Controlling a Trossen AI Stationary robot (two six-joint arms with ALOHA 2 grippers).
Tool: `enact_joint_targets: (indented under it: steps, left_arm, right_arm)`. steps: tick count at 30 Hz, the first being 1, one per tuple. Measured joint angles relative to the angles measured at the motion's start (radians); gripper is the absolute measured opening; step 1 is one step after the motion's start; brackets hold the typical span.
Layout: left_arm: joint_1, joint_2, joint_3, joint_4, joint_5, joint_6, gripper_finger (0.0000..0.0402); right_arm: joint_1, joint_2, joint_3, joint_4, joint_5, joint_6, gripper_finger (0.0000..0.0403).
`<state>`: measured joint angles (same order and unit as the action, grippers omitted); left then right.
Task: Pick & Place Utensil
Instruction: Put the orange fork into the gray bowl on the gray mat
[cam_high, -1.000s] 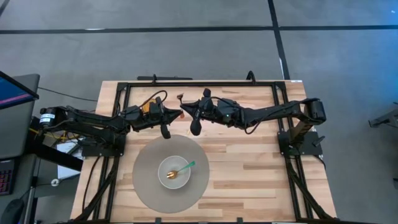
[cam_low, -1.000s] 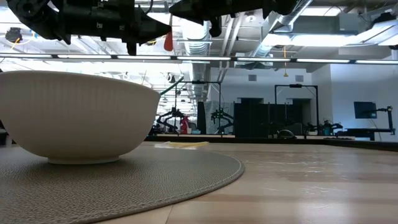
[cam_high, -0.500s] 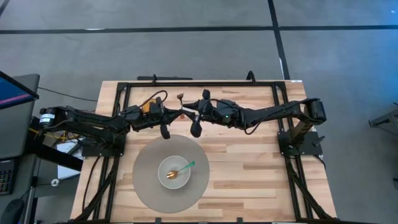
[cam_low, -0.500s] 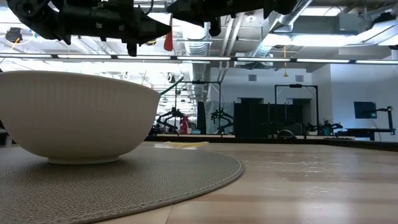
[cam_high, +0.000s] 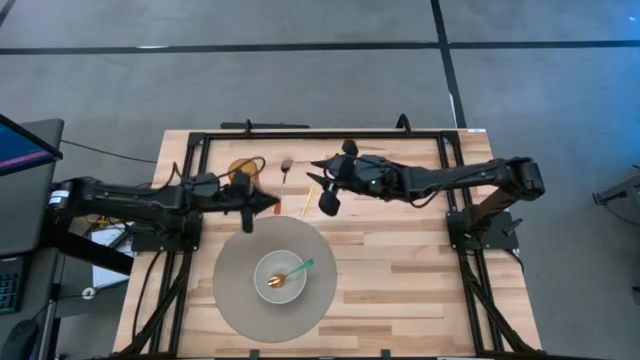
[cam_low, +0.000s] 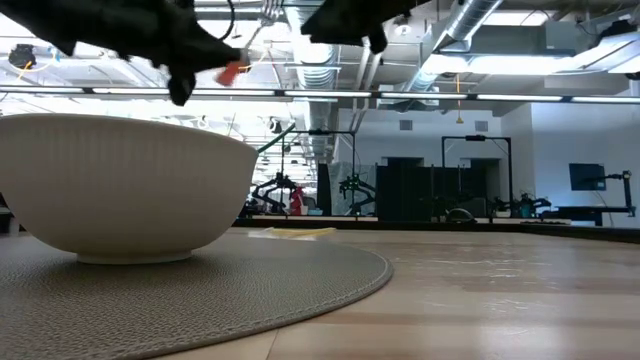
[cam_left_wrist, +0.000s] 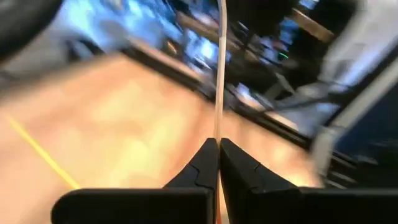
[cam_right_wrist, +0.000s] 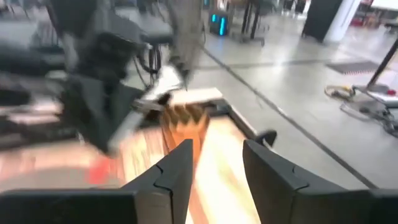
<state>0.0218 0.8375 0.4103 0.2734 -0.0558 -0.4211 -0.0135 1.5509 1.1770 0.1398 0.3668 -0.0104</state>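
Observation:
My left gripper (cam_high: 270, 204) hangs above the far rim of the round grey mat (cam_high: 235, 300), shut on a thin pale utensil (cam_left_wrist: 219, 74) with a red end (cam_low: 232, 72). My right gripper (cam_high: 318, 172) is open above the table's far middle, apart from the utensil, with nothing between its fingers (cam_right_wrist: 214, 152). A white bowl (cam_high: 268, 285) stands on the mat. A gold spoon with a green handle (cam_high: 292, 272) lies in it, its handle resting on the bowl's right rim. My left gripper pinches the utensil's thin pale shaft (cam_left_wrist: 219, 127) between its two shut fingers. The shaft runs on past the fingertips, along the fingers. The fingers reach in roughly level from the table's left. The utensil is lifted clear of the table and the mat.
A pale yellow stick (cam_high: 308, 196) lies on the table's far part between the two arms. An orange object (cam_high: 240, 168) sits beside the left arm. A black frame (cam_high: 320, 132) borders the table. Bare wood lies to the right of the mat.
My right gripper has opened, let go of the utensil and drawn back toward the table's right edge. My left gripper, still shut on the utensil, has carried it toward the left and near, over the mat's far rim, and has tipped downward.

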Motion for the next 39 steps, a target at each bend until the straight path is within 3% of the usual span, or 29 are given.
enact_joint_targets:
  steps: [6, 11, 16, 19, 24, 29, 39]
  left_arm:
    - [-0.104, -0.080, 0.014, -0.036, 0.223, -0.360, 0.0006]
    - [-0.110, -0.067, 0.037, -0.061, 0.582, -0.826, 0.0007]
    - [-0.140, -0.029, 0.037, -0.082, 0.750, -1.250, 0.0007]
    - [-0.195, 0.002, 0.038, -0.098, 0.836, -1.310, 0.0007]
    - [-0.294, 0.064, 0.037, -0.138, 0.843, -1.279, 0.0007]
    - [-0.370, 0.135, 0.037, -0.256, 0.843, -1.410, 0.0007]
    - [-0.284, 0.262, 0.004, -0.272, 0.978, -1.368, 0.0007]
  right_arm:
    - [0.001, -0.046, 0.000, -0.137, 0.000, 0.037, 0.0138]
    - [0.000, -0.047, 0.000, -0.178, 0.000, 0.045, 0.0134]
    - [0.000, -0.047, 0.000, -0.195, 0.000, 0.045, 0.0133]
    - [0.000, -0.047, 0.000, -0.200, 0.000, 0.045, 0.0134]
    - [0.000, -0.047, 0.000, -0.281, 0.000, 0.030, 0.0132]
    - [0.001, -0.047, 0.000, -0.309, -0.001, 0.030, 0.0128]
    - [0.000, -0.047, 0.000, -0.303, -0.001, 0.029, 0.0127]
